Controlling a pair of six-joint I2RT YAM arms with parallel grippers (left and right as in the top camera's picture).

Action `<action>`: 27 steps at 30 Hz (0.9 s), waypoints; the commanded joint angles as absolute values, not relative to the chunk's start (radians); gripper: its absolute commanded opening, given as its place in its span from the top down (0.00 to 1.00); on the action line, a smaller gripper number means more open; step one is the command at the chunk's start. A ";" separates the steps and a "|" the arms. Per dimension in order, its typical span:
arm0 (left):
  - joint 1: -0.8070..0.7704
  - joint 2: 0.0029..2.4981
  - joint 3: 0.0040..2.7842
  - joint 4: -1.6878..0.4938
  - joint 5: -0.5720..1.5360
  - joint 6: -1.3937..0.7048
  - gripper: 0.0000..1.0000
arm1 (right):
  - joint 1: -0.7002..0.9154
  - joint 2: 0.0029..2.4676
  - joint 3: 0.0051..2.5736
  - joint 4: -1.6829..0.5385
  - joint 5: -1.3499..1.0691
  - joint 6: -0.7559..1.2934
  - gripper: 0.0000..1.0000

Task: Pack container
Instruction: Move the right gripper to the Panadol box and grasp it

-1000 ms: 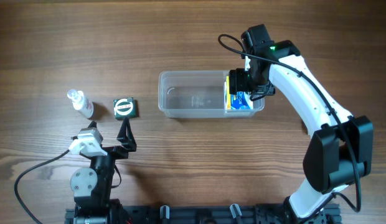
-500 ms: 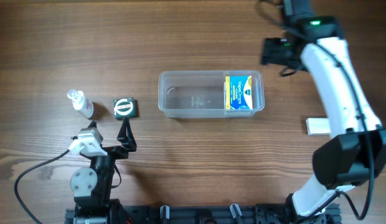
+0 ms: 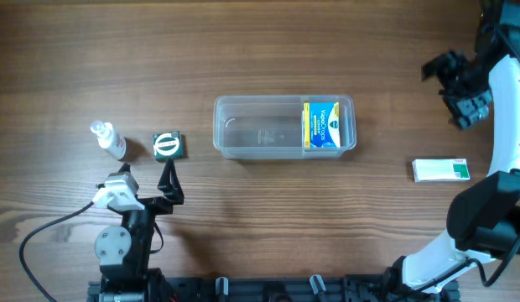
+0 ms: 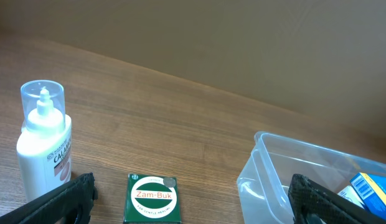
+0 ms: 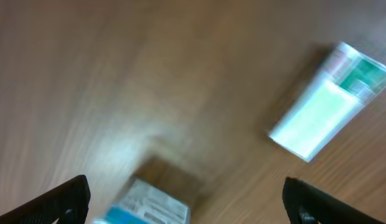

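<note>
The clear plastic container (image 3: 260, 126) lies mid-table, and a blue and yellow box (image 3: 321, 125) lies in its right end. My right gripper (image 3: 461, 88) is open and empty, high above the table's far right, away from the container. My left gripper (image 3: 147, 178) is open and empty at the lower left, just in front of a green Zam-Buk box (image 3: 167, 146). In the left wrist view the Zam-Buk box (image 4: 152, 198) lies between the open fingers (image 4: 193, 208), with the container (image 4: 286, 174) at right. The right wrist view is blurred, and its fingers (image 5: 187, 202) are spread wide.
A small clear bottle with white lotion (image 3: 109, 140) stands left of the Zam-Buk box and shows in the left wrist view (image 4: 43, 149). A white and green box (image 3: 440, 169) lies on the table at right and shows in the right wrist view (image 5: 327, 112).
My right gripper let go of the blue and yellow box inside the container, then rose and swung away to the far right. The white and green box came into view. The left arm stayed still.
</note>
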State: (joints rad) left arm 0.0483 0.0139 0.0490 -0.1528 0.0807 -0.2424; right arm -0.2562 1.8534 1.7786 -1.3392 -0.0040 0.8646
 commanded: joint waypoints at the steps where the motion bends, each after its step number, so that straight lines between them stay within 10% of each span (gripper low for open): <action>1: 0.054 0.007 0.042 -0.150 0.089 -0.247 0.00 | -0.274 1.853 1.750 -1.443 0.194 1.285 0.00; 27: 0.054 0.007 0.042 -0.150 0.089 -0.247 0.00 | -0.403 1.857 1.235 -0.973 0.163 1.028 0.00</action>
